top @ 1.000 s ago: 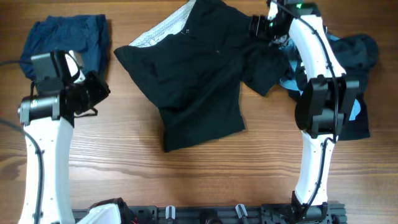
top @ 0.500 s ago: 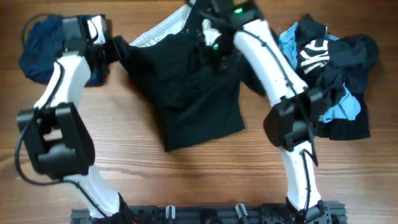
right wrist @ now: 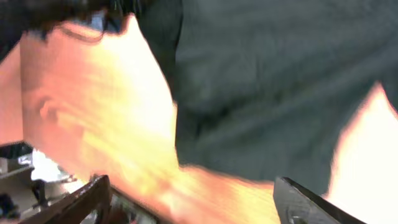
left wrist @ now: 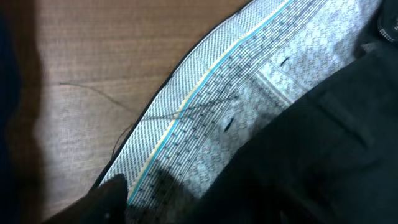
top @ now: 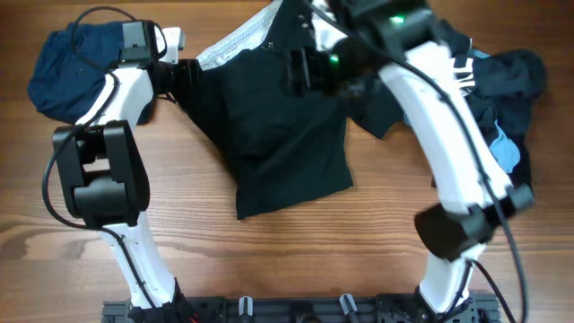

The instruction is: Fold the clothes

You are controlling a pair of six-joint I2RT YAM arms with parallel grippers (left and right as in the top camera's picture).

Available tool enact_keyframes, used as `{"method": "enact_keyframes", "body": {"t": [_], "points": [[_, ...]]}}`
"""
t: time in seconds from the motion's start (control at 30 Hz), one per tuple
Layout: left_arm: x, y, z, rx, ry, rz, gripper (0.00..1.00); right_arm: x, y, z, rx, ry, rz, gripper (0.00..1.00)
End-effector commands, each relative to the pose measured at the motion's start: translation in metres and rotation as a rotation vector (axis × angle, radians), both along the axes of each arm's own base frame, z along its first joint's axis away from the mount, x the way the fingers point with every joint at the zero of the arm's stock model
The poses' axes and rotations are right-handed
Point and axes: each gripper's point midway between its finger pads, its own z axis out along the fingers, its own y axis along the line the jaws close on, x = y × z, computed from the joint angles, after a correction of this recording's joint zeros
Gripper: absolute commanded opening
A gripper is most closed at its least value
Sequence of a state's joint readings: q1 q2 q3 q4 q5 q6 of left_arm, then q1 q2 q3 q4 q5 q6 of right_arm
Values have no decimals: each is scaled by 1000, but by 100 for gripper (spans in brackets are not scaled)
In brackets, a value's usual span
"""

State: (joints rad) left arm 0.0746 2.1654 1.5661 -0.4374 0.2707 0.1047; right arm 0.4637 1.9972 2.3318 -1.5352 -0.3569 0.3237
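Observation:
A pair of black shorts (top: pixel 287 126) lies spread on the table, its white patterned lining (top: pixel 235 43) showing along the upper left edge. My left gripper (top: pixel 186 72) sits at that left corner. In the left wrist view one dark finger (left wrist: pixel 106 199) rests by the lining (left wrist: pixel 249 93), far out to the side. The other finger is lost against the black cloth. My right gripper (top: pixel 298 70) hovers over the shorts' upper middle. It stands open (right wrist: pixel 196 205) in the blurred right wrist view, with nothing between its fingers (right wrist: pixel 87 199).
A dark blue garment (top: pixel 72 58) lies folded at the back left. A pile of black and light blue clothes (top: pixel 502 99) sits at the back right. Bare wood table (top: pixel 296 260) runs along the front.
My left arm swung from the table's left side up to the shorts' left corner, and its jaws spread. My right arm swept left from the pile to above the shorts.

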Motion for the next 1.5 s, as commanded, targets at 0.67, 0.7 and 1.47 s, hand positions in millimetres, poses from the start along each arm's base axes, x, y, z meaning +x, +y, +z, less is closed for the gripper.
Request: {"method": "enact_keyframes", "body": {"t": [0.67, 0.7, 1.47], "points": [[-13, 56, 179, 17, -289, 271, 4, -111, 44, -99, -211, 295, 35, 79], [-13, 56, 178, 17, -288, 271, 4, -120, 52, -109, -217, 306, 46, 77], [-36, 81, 156, 83, -162, 373, 4, -121, 38, -250, -156, 347, 163, 4]]}}
